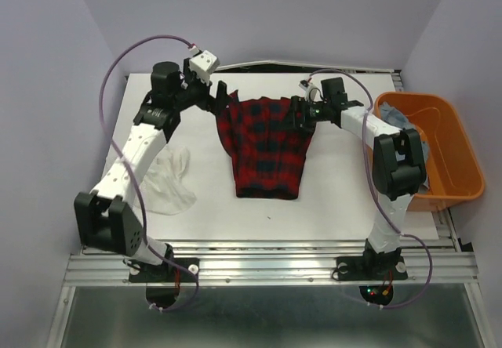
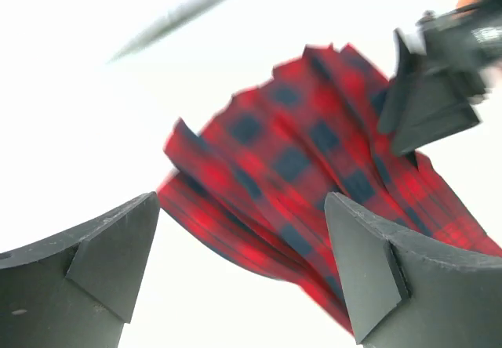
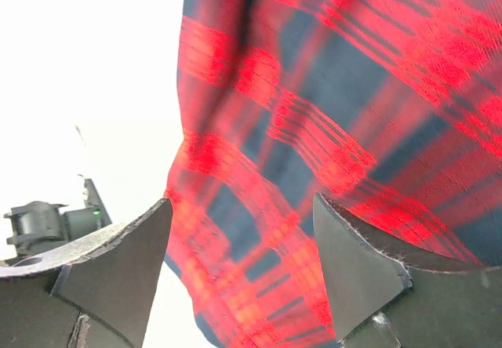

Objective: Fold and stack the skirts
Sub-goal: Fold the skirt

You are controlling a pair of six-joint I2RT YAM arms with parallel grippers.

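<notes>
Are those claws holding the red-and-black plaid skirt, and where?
Nothing is held: the left gripper and right gripper both stand open at the top corners of the red-and-black plaid cloth skirt.

Pale lavender walls (image 1: 314, 11) enclose left, back and right sides. White bench (image 1: 329, 199) fills middle, evenly lit, shadows soft. Slotted aluminium rail (image 1: 274, 266) runs along near bench edge. Grey glossy floor (image 1: 259, 317) below rail. Orange plastic tub (image 1: 463, 160) at bench's right edge, near right wall.
</notes>
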